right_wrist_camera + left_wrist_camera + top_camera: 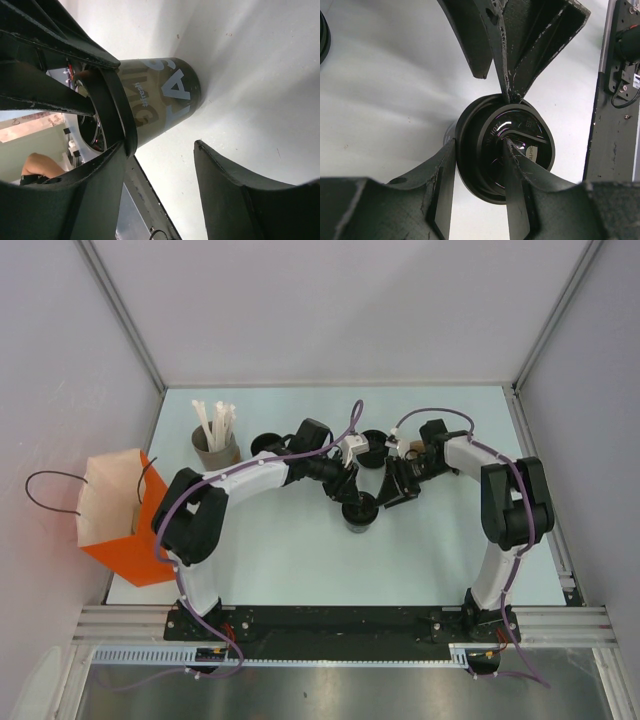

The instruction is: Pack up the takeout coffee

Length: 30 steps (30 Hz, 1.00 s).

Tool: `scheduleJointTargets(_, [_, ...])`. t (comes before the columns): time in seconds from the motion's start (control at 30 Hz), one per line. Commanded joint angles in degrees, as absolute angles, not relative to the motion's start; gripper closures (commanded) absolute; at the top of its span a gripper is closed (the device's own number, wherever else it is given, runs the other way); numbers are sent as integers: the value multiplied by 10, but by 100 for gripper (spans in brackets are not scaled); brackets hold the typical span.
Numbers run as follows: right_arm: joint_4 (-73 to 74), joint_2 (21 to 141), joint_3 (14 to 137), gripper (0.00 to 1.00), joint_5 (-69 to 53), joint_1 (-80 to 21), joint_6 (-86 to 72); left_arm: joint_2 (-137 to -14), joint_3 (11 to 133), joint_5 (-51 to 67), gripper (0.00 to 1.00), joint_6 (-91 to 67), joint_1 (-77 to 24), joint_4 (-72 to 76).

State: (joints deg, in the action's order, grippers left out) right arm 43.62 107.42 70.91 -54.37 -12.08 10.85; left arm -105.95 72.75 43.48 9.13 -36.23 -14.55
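counter (pixel 280 570): pale, smooth | middle: takeout coffee (pixel 360 512) upright, lid on | back left: grey straw cup (pixel 215 448) upright | back centre: round black item (pixel 267 445), and well apart from it a second round black item (pixel 373 443), kind unclear | left edge: orange paper bag (pixel 115 525), upright; cannot tell whether it rests on the counter

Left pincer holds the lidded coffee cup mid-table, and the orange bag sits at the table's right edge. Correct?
No: the top view shows the orange bag at the left edge of the table, not the right. The left pincer does hold the lidded coffee cup mid-table.
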Motion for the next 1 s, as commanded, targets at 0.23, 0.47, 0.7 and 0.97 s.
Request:
scheduleJointTargets(0.23, [440, 1120, 739, 44, -583, -87, 156, -1108, 687, 332, 90, 163, -367, -228])
scheduleJointTargets(0.47, [441, 1107, 752, 44, -614, -86, 163, -1108, 689, 321, 91, 159, -363, -231])
scheduleJointTargets(0.7, [433, 1107, 767, 44, -648, -91, 147, -1107, 690, 321, 92, 159, -361, -234])
scheduleJointTargets(0.97, [429, 1148, 786, 47, -653, -110, 136, -1106, 691, 321, 93, 160, -359, -237])
